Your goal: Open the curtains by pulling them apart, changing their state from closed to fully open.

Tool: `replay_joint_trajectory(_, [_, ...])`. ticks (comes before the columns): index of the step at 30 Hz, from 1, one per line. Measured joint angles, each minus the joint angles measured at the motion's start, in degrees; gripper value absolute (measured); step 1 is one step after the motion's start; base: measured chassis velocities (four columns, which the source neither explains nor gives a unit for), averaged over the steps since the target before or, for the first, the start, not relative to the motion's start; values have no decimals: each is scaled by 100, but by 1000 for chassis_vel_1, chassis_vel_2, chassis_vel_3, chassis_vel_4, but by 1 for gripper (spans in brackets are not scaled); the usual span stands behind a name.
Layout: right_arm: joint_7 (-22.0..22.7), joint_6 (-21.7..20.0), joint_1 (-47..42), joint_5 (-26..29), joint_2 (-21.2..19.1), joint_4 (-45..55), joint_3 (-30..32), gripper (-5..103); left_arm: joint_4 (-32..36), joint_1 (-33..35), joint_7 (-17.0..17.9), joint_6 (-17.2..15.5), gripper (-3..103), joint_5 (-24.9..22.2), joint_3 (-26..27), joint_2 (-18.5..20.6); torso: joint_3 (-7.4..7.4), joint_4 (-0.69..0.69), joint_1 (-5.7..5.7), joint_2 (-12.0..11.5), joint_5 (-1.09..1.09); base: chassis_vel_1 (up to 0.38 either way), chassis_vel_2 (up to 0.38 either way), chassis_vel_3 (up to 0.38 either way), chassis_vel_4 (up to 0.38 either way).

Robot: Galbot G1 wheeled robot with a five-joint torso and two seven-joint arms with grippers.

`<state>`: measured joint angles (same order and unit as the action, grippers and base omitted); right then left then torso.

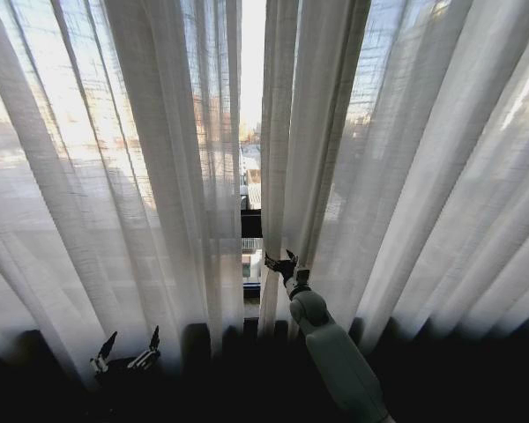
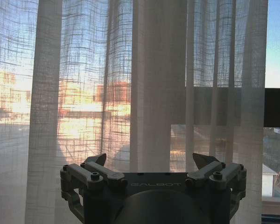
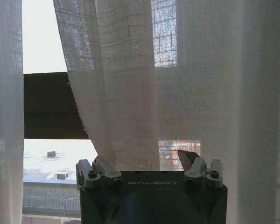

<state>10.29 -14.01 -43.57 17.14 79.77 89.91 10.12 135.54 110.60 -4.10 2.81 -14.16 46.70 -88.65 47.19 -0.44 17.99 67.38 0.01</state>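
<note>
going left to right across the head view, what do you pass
left curtain → left gripper, low in front of it → narrow gap with the dark frame bar across it → right gripper at the inner edge of the right curtain → right curtain

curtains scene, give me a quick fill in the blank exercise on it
1. Between the two curtains runs a narrow ____ showing the window.
2. The right gripper is raised at the inner edge of the ____ panel.
3. The left gripper sits low with its fingers ____.

Missing words: gap; right; open
</note>
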Motion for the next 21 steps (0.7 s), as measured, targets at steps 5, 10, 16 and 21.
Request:
replay_joint_trajectory(5, [3,4,-5,-7,-53,55,-9,62,4,-12,0,0,100,4,-21,-2,0,0,0,0,0,0,0,0,0])
replay_joint_trajectory(10, [18,4,-37,5,-79,133,-9,41,8,10,0,5,100,4,-18,16,0,0,0,0,0,0,0,0,0])
replay_joint_trajectory(16, [64,4,-56,27,-107,200,6,19,25,4,0,12,100,-3,-12,34,0,0,0,0,0,0,0,0,0])
replay_joint_trajectory(21, [106,4,-54,59,-154,234,8,3,25,-9,0,19,100,-13,-12,36,0,0,0,0,0,0,0,0,0])
